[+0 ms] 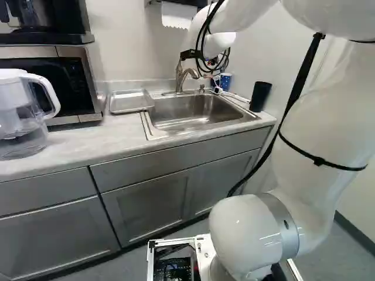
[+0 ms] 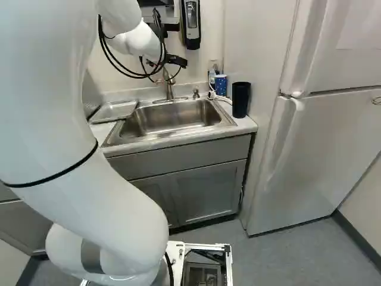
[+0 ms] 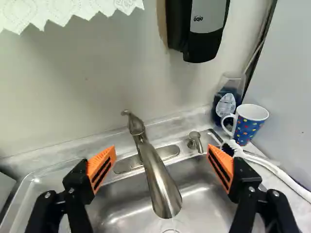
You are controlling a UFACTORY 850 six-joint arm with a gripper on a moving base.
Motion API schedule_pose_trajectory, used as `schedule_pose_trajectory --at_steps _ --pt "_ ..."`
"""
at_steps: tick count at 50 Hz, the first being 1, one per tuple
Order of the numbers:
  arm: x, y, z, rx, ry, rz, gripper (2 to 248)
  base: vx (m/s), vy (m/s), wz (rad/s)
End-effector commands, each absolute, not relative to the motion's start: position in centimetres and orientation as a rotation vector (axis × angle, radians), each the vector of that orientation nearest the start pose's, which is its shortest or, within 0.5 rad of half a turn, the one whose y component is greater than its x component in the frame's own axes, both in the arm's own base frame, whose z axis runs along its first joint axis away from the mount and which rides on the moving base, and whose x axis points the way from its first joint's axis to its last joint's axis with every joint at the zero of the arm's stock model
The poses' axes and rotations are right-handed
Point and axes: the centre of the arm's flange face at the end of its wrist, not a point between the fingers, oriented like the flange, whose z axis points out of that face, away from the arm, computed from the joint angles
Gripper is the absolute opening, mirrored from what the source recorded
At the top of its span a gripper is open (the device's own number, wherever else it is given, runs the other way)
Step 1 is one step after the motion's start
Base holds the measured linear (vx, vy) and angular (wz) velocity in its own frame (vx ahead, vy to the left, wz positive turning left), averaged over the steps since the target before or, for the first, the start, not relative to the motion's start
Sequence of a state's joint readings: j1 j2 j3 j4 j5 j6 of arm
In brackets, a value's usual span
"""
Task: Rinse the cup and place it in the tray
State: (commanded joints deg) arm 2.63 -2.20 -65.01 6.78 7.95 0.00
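Blue, spotted ceramic mug (image 3: 246, 130) at the counter's (image 1: 76, 142) back right corner.
The white jointed arm (image 1: 322, 123) arches high toward the sink (image 2: 169, 118), black gripper (image 2: 177, 60) wide open, brushed-metal faucet (image 3: 158, 182) ahead between its orange pads (image 3: 102, 167).

The arm (image 1: 328, 129) is glossy white, with bulging, rounded joints and a silvery-grey band (image 1: 280, 213) near its foot. Thin black straps (image 1: 340, 167) ring the arm, and black cables (image 1: 211, 17) loop beside the wrist. The black pincer (image 2: 177, 61) has silvery screws (image 3: 276, 193) and wedge-shaped orange pads (image 3: 109, 153) with dark slots.
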Motion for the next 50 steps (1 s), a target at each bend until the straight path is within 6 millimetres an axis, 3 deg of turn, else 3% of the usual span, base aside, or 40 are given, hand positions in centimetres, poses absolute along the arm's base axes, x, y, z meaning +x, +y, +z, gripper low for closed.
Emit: schedule_pose_trajectory --at_steps 12,39,50 --pt "55.8 2.4 65.9 -2.502 0.104 -1.761 247 0.000 0.000 0.000" --pt "58.8 2.4 62.9 -2.544 0.108 -1.707 247 0.000 0.000 0.000" --pt "60.5 2.4 62.9 -2.539 0.109 -1.716 247 0.000 0.000 0.000"
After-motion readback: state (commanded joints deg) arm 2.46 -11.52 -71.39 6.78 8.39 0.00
